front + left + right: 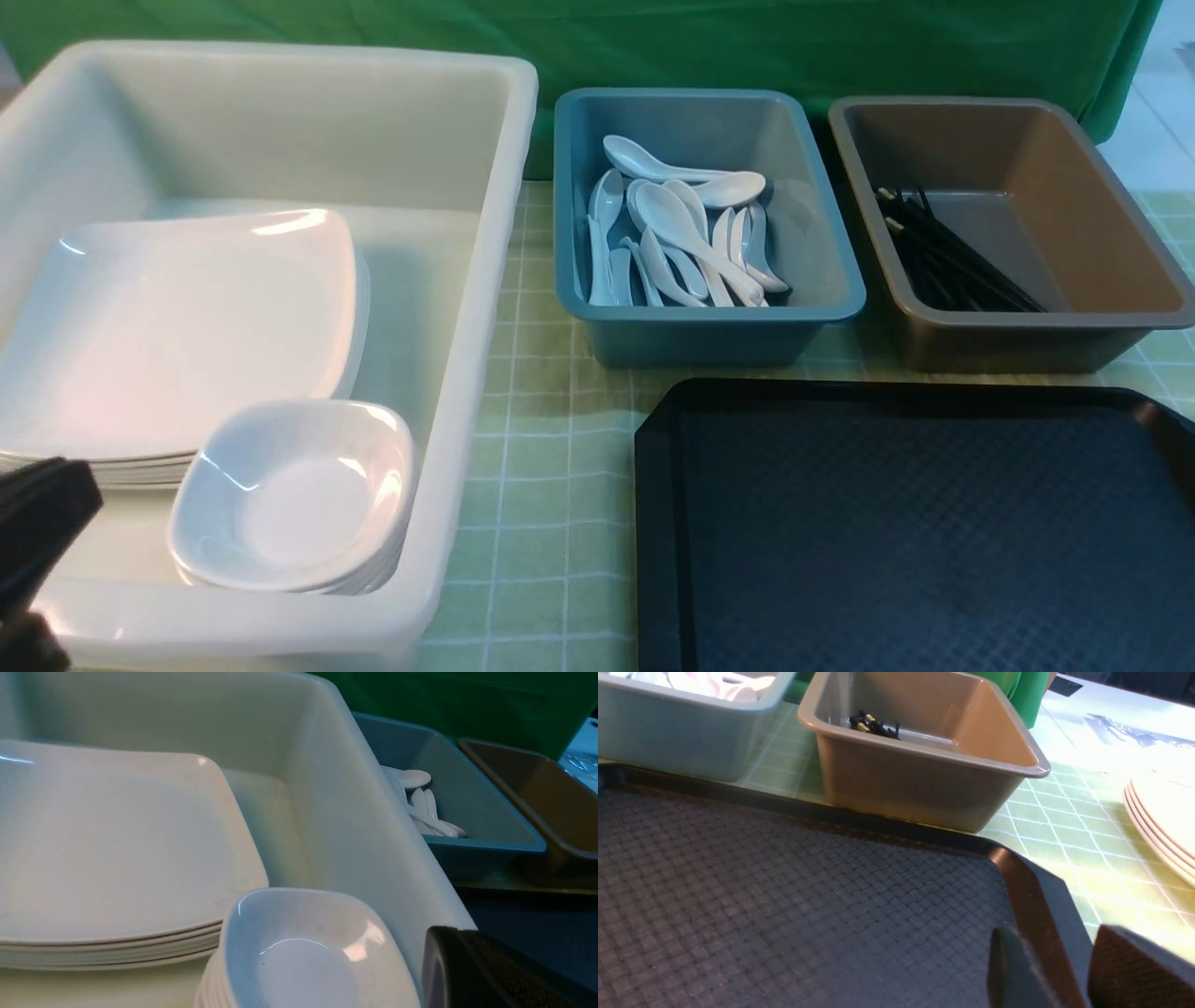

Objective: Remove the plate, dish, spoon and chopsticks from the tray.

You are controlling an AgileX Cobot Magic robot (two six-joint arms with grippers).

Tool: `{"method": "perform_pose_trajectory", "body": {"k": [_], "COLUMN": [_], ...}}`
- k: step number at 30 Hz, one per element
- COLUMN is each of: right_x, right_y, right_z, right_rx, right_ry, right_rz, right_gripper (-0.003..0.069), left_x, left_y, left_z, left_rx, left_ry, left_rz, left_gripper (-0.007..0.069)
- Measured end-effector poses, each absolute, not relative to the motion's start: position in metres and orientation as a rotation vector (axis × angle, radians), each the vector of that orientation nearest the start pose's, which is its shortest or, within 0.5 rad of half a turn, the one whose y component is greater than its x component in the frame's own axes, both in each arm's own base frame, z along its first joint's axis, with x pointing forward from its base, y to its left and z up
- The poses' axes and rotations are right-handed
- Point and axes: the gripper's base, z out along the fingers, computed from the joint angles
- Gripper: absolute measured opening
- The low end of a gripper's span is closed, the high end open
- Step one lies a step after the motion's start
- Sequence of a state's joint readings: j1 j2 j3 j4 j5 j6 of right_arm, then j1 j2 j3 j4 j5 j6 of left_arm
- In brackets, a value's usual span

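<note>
tray point(915, 532): black, cross-hatched, on the bench point(541, 448) at front right; surface bare where seen; near edge and right corner cut off in front view.
plate point(177, 327): top of a stack of large white plates inside the white tub point(467, 392), left side; stack's left edge cut off, near edge partly behind the dish stack.
dish point(289, 495): top small deep white dish of a stack in the same tub, near right corner, just in front of the plates; touching or not, cannot tell.
spoon point(681, 233): one of a heap of white spoons in the blue tub point(709, 327); which one came from the tray, cannot tell; lower spoons hidden under others.
chopsticks point(943, 257): black bundle in the brown tub point(1018, 336), lying along its left wall; single sticks hard to separate; right wrist view shows only the ends inside the tub.
left gripper point(37, 551): dark blur at the front view's lower left corner, over the white tub's near left edge, mostly cut off; clenched, nothing between the jaws.
right gripper point(1059, 970): out of front view; right wrist view shows two dark fingers point(1134, 970) with a gap between them, over the tray's right rim; released, holding nothing; bases cut off.
extra plates point(1162, 826): pale stack at the edge of the right wrist view, on the bench right of the tray; mostly cut off.
backdrop point(747, 47): green cloth behind the tubs.
</note>
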State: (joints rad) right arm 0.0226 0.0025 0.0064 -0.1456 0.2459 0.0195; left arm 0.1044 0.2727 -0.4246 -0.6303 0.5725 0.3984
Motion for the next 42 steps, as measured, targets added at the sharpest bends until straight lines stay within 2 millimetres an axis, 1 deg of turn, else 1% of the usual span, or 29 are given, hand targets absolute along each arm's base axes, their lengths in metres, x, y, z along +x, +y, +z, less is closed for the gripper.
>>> {"method": "perform_pose_trajectory", "body": {"k": [3,11,14,18,21,23,26,29,31,34,42], "right_x": [0.056,0.056,0.056,0.056,0.056,0.056,0.056,0.056,0.056,0.056,0.056], "right_y": [-0.002,-0.002,-0.002,-0.002,-0.002,-0.002,-0.002,-0.002,-0.002,-0.002,-0.002], "right_z": [0.189,0.189,0.189,0.189,0.189,0.189,0.189,0.189,0.189,0.189,0.189], "right_rx": [-0.099,-0.099,-0.099,-0.099,-0.099,-0.099,-0.099,-0.099,-0.099,-0.099,-0.099], "right_ry": [1.734,1.733,1.733,1.733,1.733,1.733,1.733,1.733,1.734,1.733,1.733], "right_rz": [-0.104,-0.103,-0.103,-0.103,-0.103,-0.103,-0.103,-0.103,-0.104,-0.103,-0.103], "right_gripper": [0.0237,0.0238,0.0238,0.0238,0.0238,0.0238,0.0238,0.0238,0.0238,0.0238,0.0238], "left_x": [0.060,0.061,0.063,0.066,0.064,0.061,0.058,0.055,0.055,0.055,0.055], "left_y": [-0.020,-0.014,-0.012,-0.007,-0.003,-0.001,0.001,0.002,0.002,0.002,0.001], "left_z": [0.294,0.291,0.290,0.275,0.257,0.238,0.215,0.205,0.201,0.201,0.201], "left_rx": [0.031,0.110,0.104,0.021,-0.034,-0.080,-0.120,-0.163,-0.180,-0.184,-0.122], "left_ry": [1.815,1.838,1.813,1.737,1.711,1.729,1.744,1.687,1.660,1.644,1.647], "left_rz": [-0.262,-0.094,-0.070,-0.057,-0.041,-0.042,-0.035,-0.054,-0.064,-0.066,-0.063], "left_gripper": [-0.0012,-0.0012,-0.0012,-0.0012,-0.0012,-0.0012,-0.0012,-0.0012,-0.0012,-0.0012,-0.0012]}}
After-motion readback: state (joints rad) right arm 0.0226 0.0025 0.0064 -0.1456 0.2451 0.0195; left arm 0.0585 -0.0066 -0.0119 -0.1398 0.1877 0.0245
